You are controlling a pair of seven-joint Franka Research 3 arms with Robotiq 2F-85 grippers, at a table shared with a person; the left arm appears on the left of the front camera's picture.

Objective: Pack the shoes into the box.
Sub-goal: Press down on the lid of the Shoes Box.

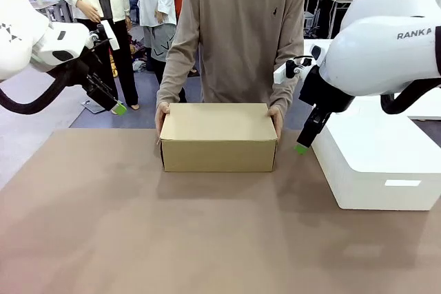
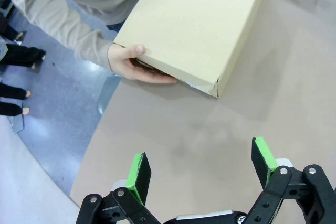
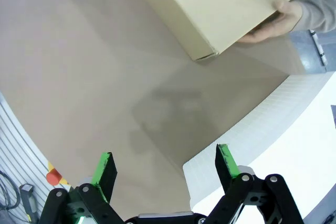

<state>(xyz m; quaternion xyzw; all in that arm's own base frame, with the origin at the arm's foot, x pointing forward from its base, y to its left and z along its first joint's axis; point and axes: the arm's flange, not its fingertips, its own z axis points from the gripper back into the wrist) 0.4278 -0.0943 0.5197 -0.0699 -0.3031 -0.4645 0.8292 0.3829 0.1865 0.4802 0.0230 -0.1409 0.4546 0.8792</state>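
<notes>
The tan cardboard box (image 1: 217, 135) stands shut at the far middle of the table, lid flat. A person's hands (image 1: 162, 116) hold both of its ends. The shoes are out of view. My left gripper (image 1: 114, 101) hangs open in the air to the left of the box, well apart from it. In the left wrist view its open gripper (image 2: 202, 163) has nothing between the green pads, with the box (image 2: 199, 19) and a hand (image 2: 131, 64) ahead. My right gripper (image 1: 303, 144) hangs open just right of the box. The right wrist view shows that gripper (image 3: 166, 162) empty above bare table, the box (image 3: 226, 3) farther off.
A large white plastic box (image 1: 379, 163) stands at the right of the table, close under my right arm; its rim (image 3: 236, 140) lies below the right fingers. The brown table (image 1: 172, 239) stretches bare toward the near edge. Mannequins stand behind the person.
</notes>
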